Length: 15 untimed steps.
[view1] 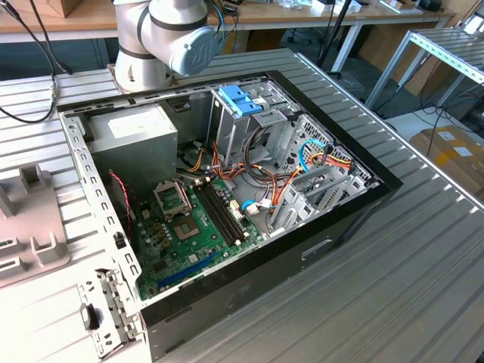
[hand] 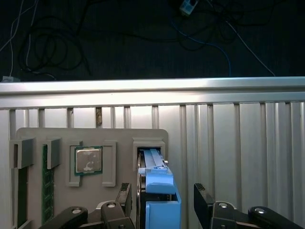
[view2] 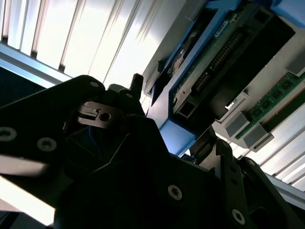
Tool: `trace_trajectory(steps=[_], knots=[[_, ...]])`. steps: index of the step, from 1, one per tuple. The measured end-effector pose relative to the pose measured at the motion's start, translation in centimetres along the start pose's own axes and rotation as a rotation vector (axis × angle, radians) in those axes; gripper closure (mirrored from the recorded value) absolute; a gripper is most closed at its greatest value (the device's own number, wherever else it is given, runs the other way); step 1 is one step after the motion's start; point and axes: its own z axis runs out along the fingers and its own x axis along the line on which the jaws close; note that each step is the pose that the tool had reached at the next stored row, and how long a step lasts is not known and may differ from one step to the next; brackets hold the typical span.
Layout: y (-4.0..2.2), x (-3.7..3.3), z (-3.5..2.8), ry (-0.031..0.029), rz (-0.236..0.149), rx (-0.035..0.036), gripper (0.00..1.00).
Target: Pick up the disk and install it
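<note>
The disk stands on edge in a slot of a grey holder plate; its bright blue rails and blue end tab face the first wrist view. My gripper is open and straddles the disk. One black finger is on each side, and a small gap separates each from the rails. In the second wrist view the disk is seen close up, with its dark connector edge, a blue rail and the dark gripper body in front of it.
The holder plate also carries a processor chip and a green memory stick. Beyond the ribbed metal table's edge lies dark floor with cables. The open computer case has a metal drive cage topped by a blue latch, beside the arm's base.
</note>
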Motion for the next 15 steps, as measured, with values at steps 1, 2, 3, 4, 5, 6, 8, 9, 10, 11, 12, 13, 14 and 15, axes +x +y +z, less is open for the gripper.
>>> trace_trajectory(steps=[1, 2, 3, 4, 5, 6, 8, 9, 10, 11, 12, 13, 14, 15], knots=[[0.00, 0.00, 0.00, 0.0000, 0.000, 0.0000, 0.37], [0.00, 0.00, 0.01, 0.0000, 0.000, 0.0001, 0.37], [0.00, 0.00, 0.01, 0.0000, 0.000, 0.0001, 0.37], [0.00, 0.00, 0.01, 0.0000, 0.000, 0.0000, 0.37], [0.00, 0.00, 0.01, 0.0000, 0.000, 0.0001, 0.37], [0.00, 0.00, 0.01, 0.0000, 0.000, 0.0001, 0.45], [0.00, 0.00, 0.01, 0.0000, 0.000, 0.0001, 0.51], [0.00, 0.00, 0.00, 0.0001, 0.000, 0.0000, 0.57], [0.00, 0.00, 0.00, -0.0001, 0.000, 0.0000, 0.62], [0.00, 0.00, 0.01, 0.0000, 0.000, 0.0000, 0.63], [0.00, 0.00, 0.01, 0.0000, 0.000, 0.0001, 0.63], [0.00, 0.00, 0.01, 0.0000, 0.000, 0.0001, 0.63], [0.00, 0.00, 0.01, 0.0000, 0.000, 0.0001, 0.63], [0.00, 0.00, 0.01, 0.0000, 0.000, 0.0001, 0.63]])
